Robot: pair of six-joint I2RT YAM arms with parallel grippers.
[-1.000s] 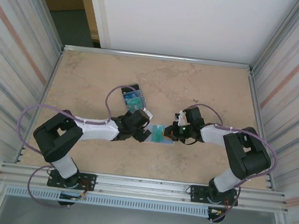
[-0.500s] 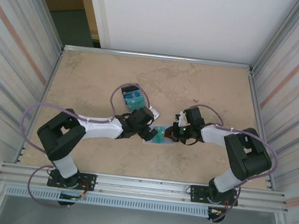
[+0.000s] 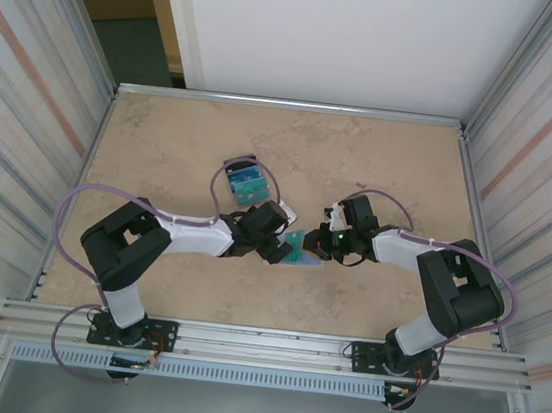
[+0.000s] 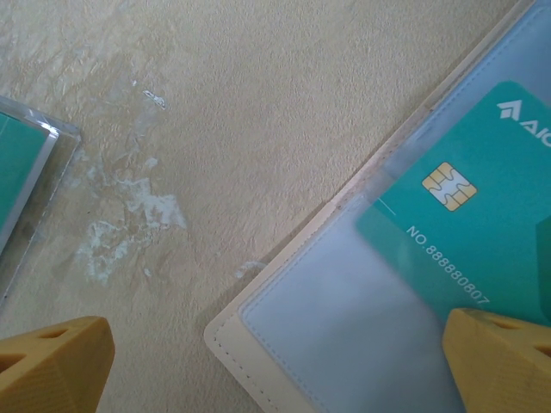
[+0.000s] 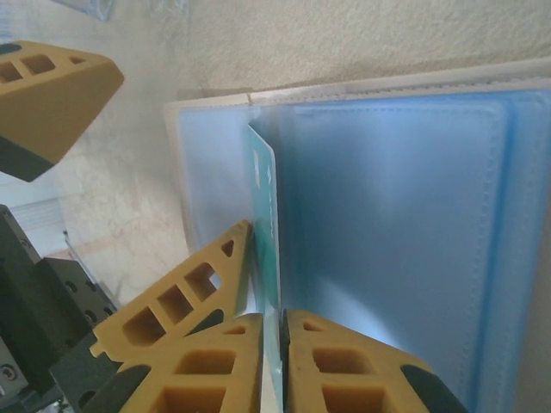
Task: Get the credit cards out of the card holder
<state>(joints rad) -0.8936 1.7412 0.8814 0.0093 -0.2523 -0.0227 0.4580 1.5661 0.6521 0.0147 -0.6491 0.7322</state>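
Observation:
The card holder [image 5: 396, 215] lies open on the table, beige-edged with pale blue inner faces [image 4: 344, 318]. A teal credit card [image 5: 265, 198] stands on edge out of its pocket, and my right gripper [image 5: 282, 344] is slightly open around the card's near end. In the left wrist view the same card [image 4: 491, 206] shows its chip and number. My left gripper [image 4: 275, 366] is open, wide across the holder's corner, with one fingertip [image 5: 52, 86] beyond the holder and the other against the card. From above, both grippers [image 3: 281, 247] [image 3: 314, 243] meet over the holder [image 3: 301, 261].
A pile of blue and teal cards [image 3: 246, 181] lies on the table behind the left gripper; its corner [image 4: 17, 172] sits at the left of the left wrist view. Metal walls enclose the table on both sides.
My left arm has swung right until its open fingers reach the card holder. The right gripper has stayed in place with the teal card.

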